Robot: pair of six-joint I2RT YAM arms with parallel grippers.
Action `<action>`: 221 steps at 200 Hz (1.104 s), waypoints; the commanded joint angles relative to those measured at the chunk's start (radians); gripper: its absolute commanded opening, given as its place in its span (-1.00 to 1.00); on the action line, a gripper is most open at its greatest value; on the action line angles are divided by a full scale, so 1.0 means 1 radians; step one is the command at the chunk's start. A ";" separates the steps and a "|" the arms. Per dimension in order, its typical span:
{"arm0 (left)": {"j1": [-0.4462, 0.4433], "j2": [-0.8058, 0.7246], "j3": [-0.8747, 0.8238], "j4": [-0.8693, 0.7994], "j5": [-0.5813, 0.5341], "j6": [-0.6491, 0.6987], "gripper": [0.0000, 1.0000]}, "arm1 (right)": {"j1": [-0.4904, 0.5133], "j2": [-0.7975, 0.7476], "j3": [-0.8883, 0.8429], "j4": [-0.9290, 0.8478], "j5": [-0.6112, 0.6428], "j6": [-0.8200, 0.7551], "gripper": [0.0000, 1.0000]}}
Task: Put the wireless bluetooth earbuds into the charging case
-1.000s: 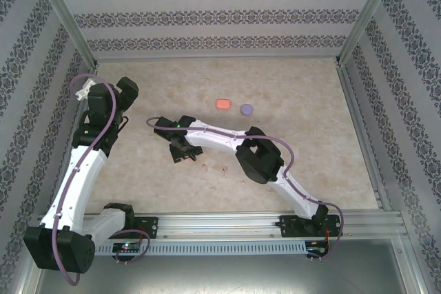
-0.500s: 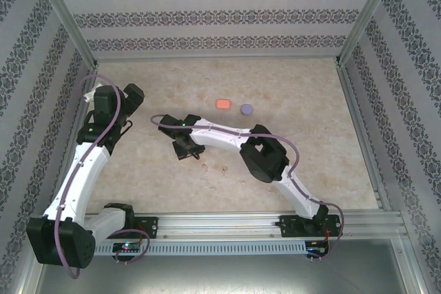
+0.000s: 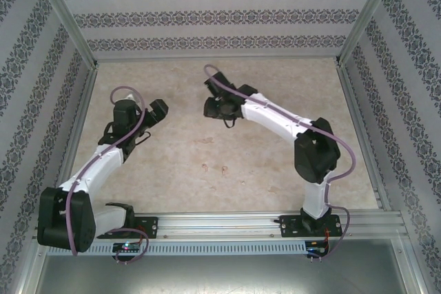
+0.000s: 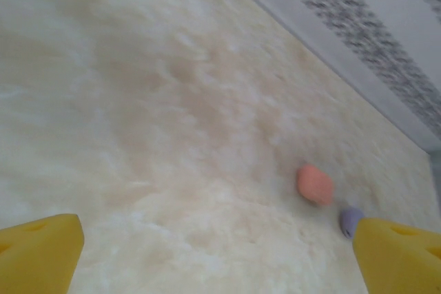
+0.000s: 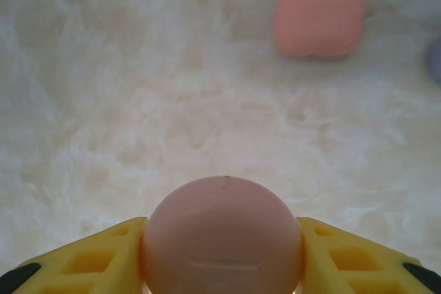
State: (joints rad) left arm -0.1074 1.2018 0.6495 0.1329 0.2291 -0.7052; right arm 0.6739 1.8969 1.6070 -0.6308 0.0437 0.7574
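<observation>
My right gripper [image 5: 222, 259] is shut on a pale pink, rounded charging case [image 5: 222, 235], its yellow fingers [image 5: 89, 253] pressing both sides. In the top view that right gripper [image 3: 217, 108] hangs over the back middle of the table. A coral charging case [image 5: 319, 23] lies ahead of it, with a purple case [image 5: 435, 60] at the frame's right edge. Two tiny pale earbuds [image 3: 204, 167] [image 3: 224, 169] lie on the table nearer the front. My left gripper [image 3: 155, 111] is open and holds nothing. Its wrist view shows the coral case [image 4: 315, 184] and the purple case [image 4: 350, 219] far ahead on the right.
The marbled beige table [image 3: 275, 170] is walled by patterned panels [image 3: 220, 18] at the back and both sides. An aluminium rail [image 3: 227, 222] runs along the front edge by the arm bases.
The right arm has carried the pink case from beside the earbuds to the back, over the coral and purple cases. The left arm has swung in toward the middle.
</observation>
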 commanded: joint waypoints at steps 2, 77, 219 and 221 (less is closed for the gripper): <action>-0.045 0.045 -0.044 0.372 0.180 0.081 0.99 | -0.076 -0.054 -0.075 0.102 -0.069 0.128 -0.32; -0.147 0.357 0.054 0.794 0.540 -0.086 0.96 | -0.169 -0.177 -0.262 0.408 -0.141 0.584 -0.32; -0.321 0.564 0.282 0.772 0.448 -0.003 0.26 | -0.123 -0.303 -0.341 0.483 -0.114 0.767 -0.33; -0.321 0.565 0.284 0.772 0.447 -0.004 0.26 | -0.123 -0.303 -0.340 0.483 -0.114 0.767 -0.33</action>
State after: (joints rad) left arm -0.4126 1.7527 0.8959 0.8474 0.6991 -0.7334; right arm 0.5404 1.6272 1.2953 -0.1692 -0.0765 1.4998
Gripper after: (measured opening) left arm 0.637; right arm 0.479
